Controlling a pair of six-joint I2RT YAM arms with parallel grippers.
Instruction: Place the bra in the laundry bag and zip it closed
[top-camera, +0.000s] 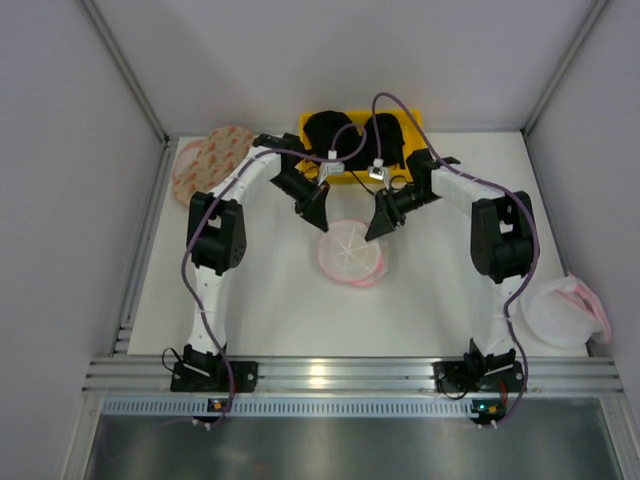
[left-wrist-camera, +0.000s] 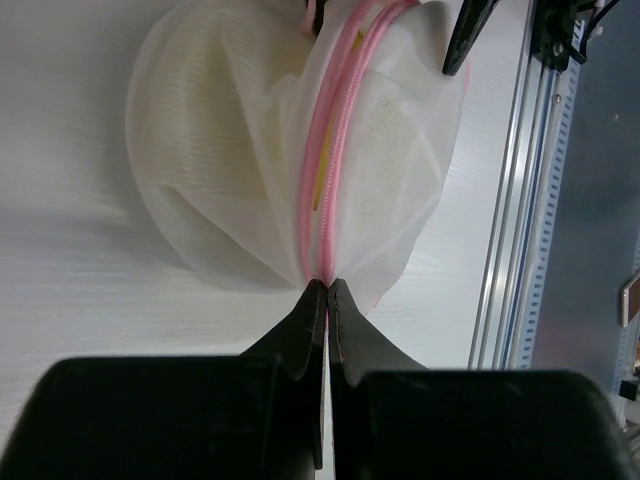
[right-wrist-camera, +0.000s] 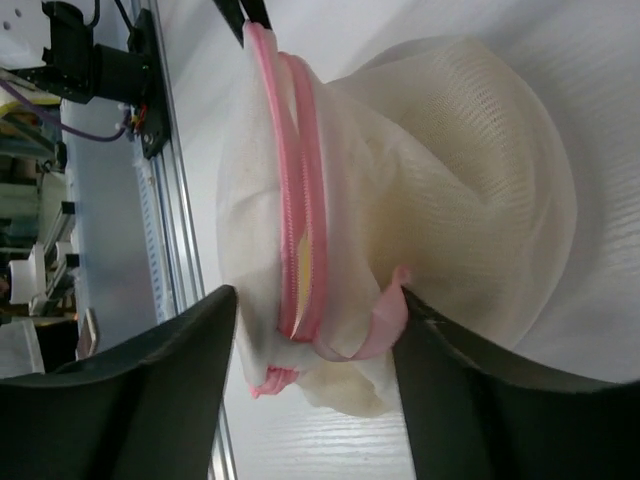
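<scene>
laundry bag (left-wrist-camera: 230, 150) = translucent white mesh w/ pink zip rim (left-wrist-camera: 338, 140), bra (left-wrist-camera: 322, 188) shows mustard-yellow thru it, table (top-camera: 260, 300) white, bin (top-camera: 410, 125) yellow w/ black bras (top-camera: 325, 130).

A yellow plastic bin (top-camera: 346, 178) of black bras (top-camera: 325, 130) sits just beyond the left gripper (top-camera: 312, 212) and the right gripper (top-camera: 381, 226). A pinkish oval orange-marked bag (top-camera: 210, 160) lies beyond-left; a crumpled white pink-rimmed mesh pouch (top-camera: 565, 310) lies well right.

Three bags: centre bag (top-camera: 352, 252), far-left bag (top-camera: 213, 160), right-edge bag (top-camera: 570, 310). Two black bras (top-camera: 325, 130) (top-camera: 388, 135). One bin (top-camera: 411, 124). Two arms: left arm (top-camera: 215, 235), right arm (top-camera: 500, 240).
</scene>
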